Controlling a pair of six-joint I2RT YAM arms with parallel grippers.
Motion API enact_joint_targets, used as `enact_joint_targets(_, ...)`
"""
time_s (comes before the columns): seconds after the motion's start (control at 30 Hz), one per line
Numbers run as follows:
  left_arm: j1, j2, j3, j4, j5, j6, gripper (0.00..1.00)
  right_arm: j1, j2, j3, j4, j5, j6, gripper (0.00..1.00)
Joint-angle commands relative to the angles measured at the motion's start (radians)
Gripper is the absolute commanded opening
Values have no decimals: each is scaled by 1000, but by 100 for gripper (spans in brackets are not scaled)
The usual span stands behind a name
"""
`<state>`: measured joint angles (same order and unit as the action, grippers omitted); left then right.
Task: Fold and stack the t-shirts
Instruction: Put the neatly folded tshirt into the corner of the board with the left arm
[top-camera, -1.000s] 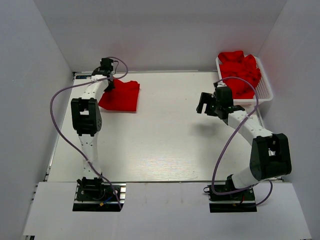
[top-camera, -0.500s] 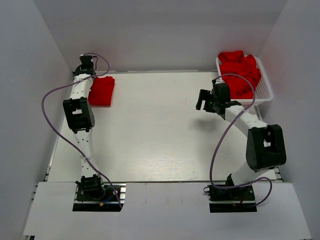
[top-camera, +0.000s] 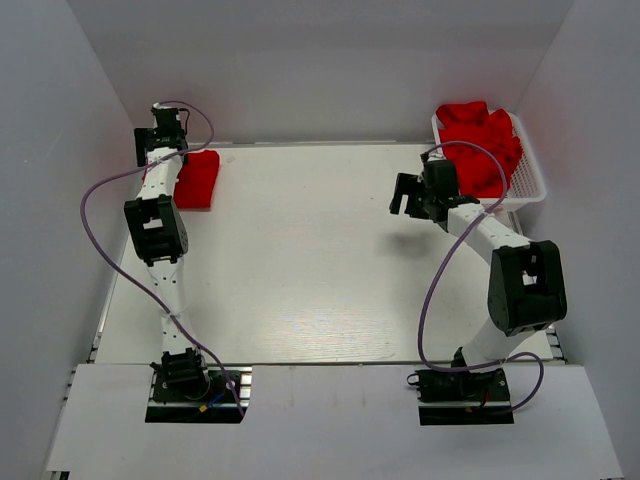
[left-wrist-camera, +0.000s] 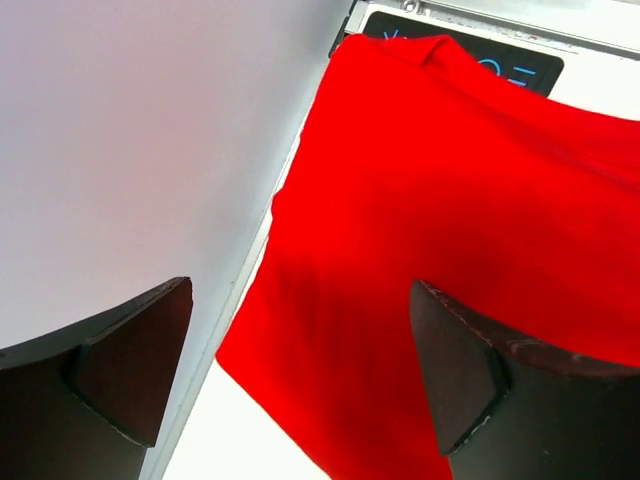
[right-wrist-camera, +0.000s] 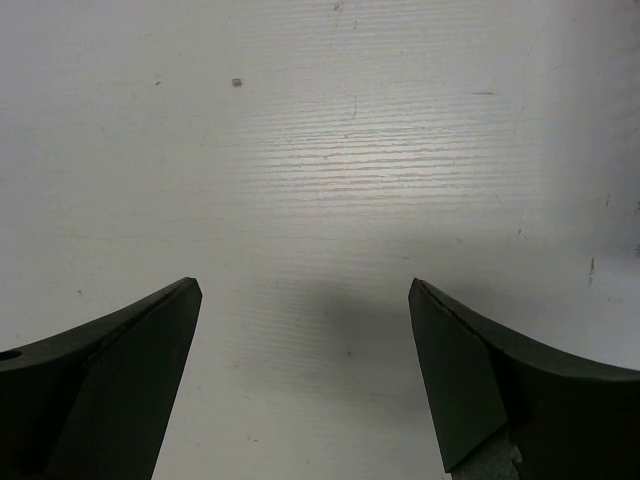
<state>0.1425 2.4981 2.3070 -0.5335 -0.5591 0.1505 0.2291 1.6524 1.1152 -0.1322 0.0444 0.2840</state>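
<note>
A folded red t-shirt (top-camera: 197, 178) lies at the table's back left corner, against the left edge. My left gripper (top-camera: 158, 150) hovers over its far left end, open. In the left wrist view the t-shirt (left-wrist-camera: 470, 200) fills the space under the open gripper (left-wrist-camera: 300, 375), and neither of the fingers (left-wrist-camera: 135, 365) grips the cloth. Several more red t-shirts (top-camera: 482, 140) are heaped in the white mesh basket (top-camera: 530, 178) at the back right. My right gripper (top-camera: 407, 205) hangs open left of the basket, over bare table (right-wrist-camera: 320, 180), with nothing between the fingers (right-wrist-camera: 470, 370).
White walls close in the table on the left, back and right. The left wall (left-wrist-camera: 130, 150) stands right beside the left gripper. A metal rail (left-wrist-camera: 500, 20) runs along the table's back edge behind the folded shirt.
The left gripper pulled the folded shirt left into the back corner, then opened and let go of it. The right gripper drifted slightly back and stayed open.
</note>
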Motion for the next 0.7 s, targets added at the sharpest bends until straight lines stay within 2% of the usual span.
enact_joint_targets(0.0, 2, -93, 46, 4, 16, -34, 99, -4, -37, 34, 9, -20, -8, 90)
enact_joint_targets(0.13, -49, -174, 17, -72, 103, -93, 99, -4, -84, 17, 0, -31, 0, 90)
enact_joint_targets(0.17, -49, -192, 6, -121, 192, -153, 99, -4, -92, 9, -6, -32, 3, 90)
enact_joint_targets(0.3, -127, -320, -142, -178, 326, -330, 99, -5, -149, -44, -14, -66, 15, 90)
enact_joint_targets(0.33, -156, -393, -246, -192, 326, -345, 99, -4, -184, -58, -14, -69, 23, 90)
enact_joint_targets(0.37, -191, -438, -308, -201, 265, -409, 99, -4, -200, -102, -14, -69, 30, 90)
enact_joint_targets(0.4, -233, -488, -384, -157, 254, -431, 99, -1, -210, -118, -12, -74, 29, 90)
enact_joint_targets(0.43, -310, -595, -564, -110, 275, -431, 99, -2, -238, -153, -4, -74, 35, 90)
enact_joint_targets(0.47, -345, -651, -662, -47, 365, -431, 99, -5, -261, -184, -4, -78, 40, 90)
enact_joint_targets(0.5, -375, -704, -834, 54, 404, -466, 99, 1, -273, -214, -4, -83, 43, 90)
enact_joint_targets(0.6, -495, -896, -1097, 163, 455, -514, 99, -1, -344, -297, 5, -113, 55, 90)
enact_joint_targets(0.67, -573, -973, -1175, 164, 440, -538, 99, 3, -413, -343, 52, -155, 61, 90)
